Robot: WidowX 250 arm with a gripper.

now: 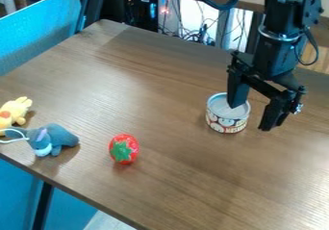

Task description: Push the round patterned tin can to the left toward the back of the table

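The black gripper (250, 117) hangs at the right of the table, its two fingers spread wide, so it is open. Its left finger overlaps the top of a short can (226, 122) with a patterned label and a pale lid; whether they touch I cannot tell. The other finger is to the right of the can, with bare wood between. Left of centre lies a red strawberry toy (123, 151) with a green leafy top facing the camera. Near the left edge are a blue-grey plush animal (59, 138) and a yellow plush (13, 111).
The brown wooden table (173, 185) has its front edge running from the left side down to the bottom. A blue chair or panel (42, 34) stands behind the upper left corner. Cables (193, 31) hang beyond the back edge.
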